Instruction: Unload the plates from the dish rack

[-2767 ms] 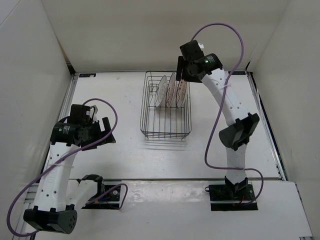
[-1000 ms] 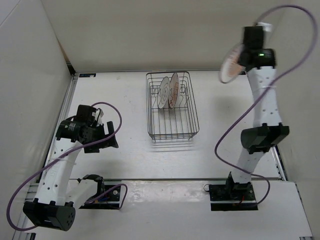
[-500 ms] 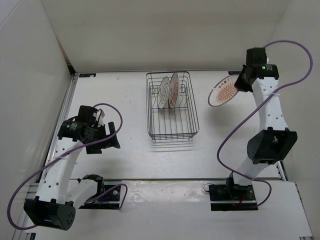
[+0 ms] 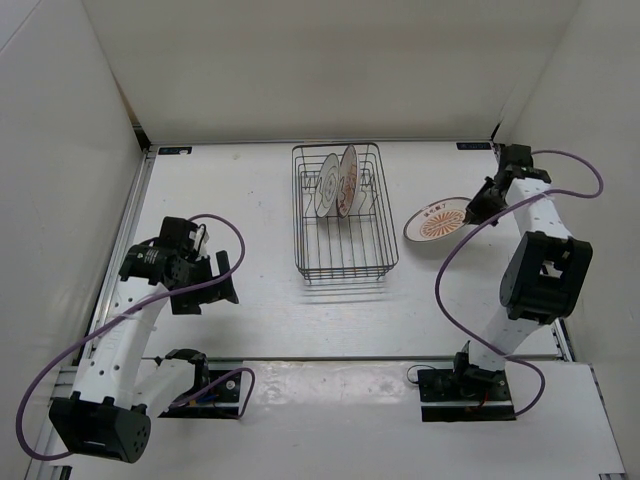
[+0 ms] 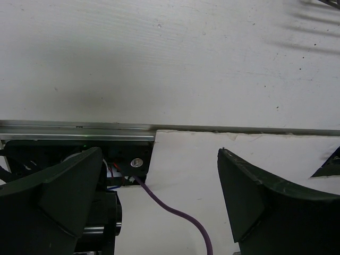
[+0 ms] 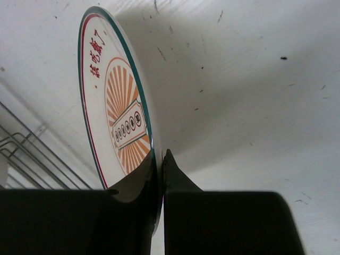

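Observation:
My right gripper (image 4: 478, 208) (image 6: 159, 166) is shut on the rim of the sunburst plate (image 4: 436, 220) (image 6: 114, 119), which hangs tilted just above the table, right of the dish rack (image 4: 343, 258). Two more plates (image 4: 335, 183) stand upright in the rack's far slots. The rack's wires (image 6: 26, 154) show at the left of the right wrist view. My left gripper (image 4: 222, 278) (image 5: 159, 204) stands open over the near left of the table, nothing between its fingers (image 5: 265, 199).
White walls close in the table on the left, back and right. A metal rail (image 5: 79, 126) and the left arm's base mount with a purple cable (image 5: 175, 212) lie below my left gripper. The right arm's elbow (image 4: 545, 275) hangs near the right wall.
My right arm has swung the sunburst plate from high at the back right down to just above the table beside the rack. The left arm barely shifted.

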### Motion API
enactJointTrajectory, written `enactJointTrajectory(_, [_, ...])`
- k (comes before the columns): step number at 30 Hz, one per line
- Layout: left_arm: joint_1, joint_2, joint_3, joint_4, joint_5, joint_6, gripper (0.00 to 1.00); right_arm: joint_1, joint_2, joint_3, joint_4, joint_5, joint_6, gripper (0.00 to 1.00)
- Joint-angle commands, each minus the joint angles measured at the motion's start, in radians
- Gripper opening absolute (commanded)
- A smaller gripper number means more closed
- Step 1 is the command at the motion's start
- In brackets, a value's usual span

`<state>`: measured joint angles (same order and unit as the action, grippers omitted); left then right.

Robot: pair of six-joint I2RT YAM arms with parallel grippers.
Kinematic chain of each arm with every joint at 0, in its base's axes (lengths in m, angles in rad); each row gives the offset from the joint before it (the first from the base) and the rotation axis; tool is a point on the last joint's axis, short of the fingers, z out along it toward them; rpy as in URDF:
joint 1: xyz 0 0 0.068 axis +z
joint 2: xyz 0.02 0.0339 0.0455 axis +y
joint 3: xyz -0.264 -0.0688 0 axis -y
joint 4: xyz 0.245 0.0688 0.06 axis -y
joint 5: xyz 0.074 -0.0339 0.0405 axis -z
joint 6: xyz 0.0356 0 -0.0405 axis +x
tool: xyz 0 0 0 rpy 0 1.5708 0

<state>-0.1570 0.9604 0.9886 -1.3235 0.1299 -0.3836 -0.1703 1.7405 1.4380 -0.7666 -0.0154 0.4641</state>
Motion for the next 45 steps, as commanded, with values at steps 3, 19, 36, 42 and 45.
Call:
enactJointTrajectory(3, [-0.001,-0.011,-0.011,0.015,-0.023,-0.011,1.00,-0.051,-0.010,-0.123,0.050,-0.049,0.039,0.10])
enactJointTrajectory(19, [-0.004,0.001,0.004,0.017,-0.018,0.000,1.00,-0.106,0.082,-0.135,-0.091,-0.063,0.022,0.57])
enactJointTrajectory(36, [-0.003,-0.014,-0.024,0.056,-0.001,-0.028,1.00,0.598,0.226,1.014,-0.146,0.147,-0.101,0.63])
enactJointTrajectory(42, [-0.004,-0.054,-0.016,0.013,-0.068,-0.008,1.00,0.597,0.401,1.040,-0.305,0.158,-0.194,0.58])
enactJointTrajectory(45, [-0.006,-0.057,-0.024,0.020,-0.058,-0.005,1.00,0.627,0.353,0.907,-0.160,0.131,-0.197,0.58])
